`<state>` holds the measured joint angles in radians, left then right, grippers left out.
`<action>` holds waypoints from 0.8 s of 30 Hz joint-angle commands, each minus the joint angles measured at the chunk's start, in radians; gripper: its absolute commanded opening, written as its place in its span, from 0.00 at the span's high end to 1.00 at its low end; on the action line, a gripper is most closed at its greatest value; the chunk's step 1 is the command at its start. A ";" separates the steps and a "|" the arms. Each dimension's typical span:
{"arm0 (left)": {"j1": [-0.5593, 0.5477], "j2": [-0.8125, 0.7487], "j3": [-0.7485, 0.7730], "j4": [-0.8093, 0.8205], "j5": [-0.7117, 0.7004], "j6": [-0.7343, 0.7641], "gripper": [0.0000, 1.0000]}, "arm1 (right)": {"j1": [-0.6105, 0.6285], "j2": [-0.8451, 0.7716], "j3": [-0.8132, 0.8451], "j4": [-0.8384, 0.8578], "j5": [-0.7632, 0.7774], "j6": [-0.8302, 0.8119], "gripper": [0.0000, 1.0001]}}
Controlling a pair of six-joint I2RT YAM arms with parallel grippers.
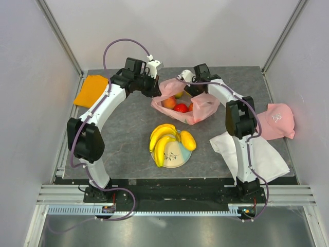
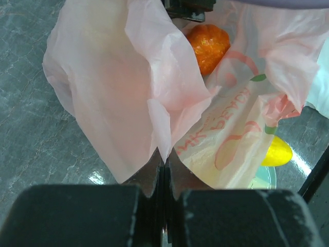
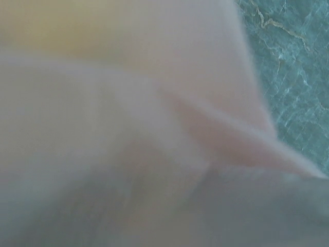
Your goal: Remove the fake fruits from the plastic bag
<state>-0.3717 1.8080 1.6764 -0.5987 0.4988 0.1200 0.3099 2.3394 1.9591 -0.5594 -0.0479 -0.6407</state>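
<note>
One plastic bag [image 1: 203, 105], at least three fruits [image 1: 180, 107] inside it, one banana bunch [image 1: 162, 141], one yellow fruit [image 1: 187, 140], one plate [image 1: 177, 158], one orange cloth [image 1: 91, 90], one white cloth [image 1: 257, 154] and one pink cap [image 1: 277, 121] are counted.

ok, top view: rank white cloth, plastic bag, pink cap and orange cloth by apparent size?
1. white cloth: largest, even though it is partly covered.
2. plastic bag: crumpled, clearly smaller than the cloth.
3. pink cap and orange cloth: these look about alike, so I won't rank them.
</note>
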 commanded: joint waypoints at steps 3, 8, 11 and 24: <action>-0.001 0.027 0.068 0.034 -0.019 -0.060 0.98 | -0.005 -0.319 -0.052 -0.155 -0.236 0.076 0.74; 0.001 0.043 0.109 0.039 -0.028 -0.088 0.98 | 0.000 -0.485 -0.153 -0.243 -0.401 0.139 0.74; 0.001 0.044 0.115 0.039 -0.031 -0.092 0.98 | 0.017 -0.581 -0.201 -0.304 -0.451 0.139 0.74; -0.001 -0.021 0.108 0.046 -0.034 -0.108 0.98 | 0.360 -0.957 -0.649 -0.307 -0.420 0.351 0.75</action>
<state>-0.3717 1.8465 1.7569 -0.5880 0.4732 0.0391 0.5755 1.4784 1.4509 -0.8761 -0.4549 -0.4122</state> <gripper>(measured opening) 0.022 0.535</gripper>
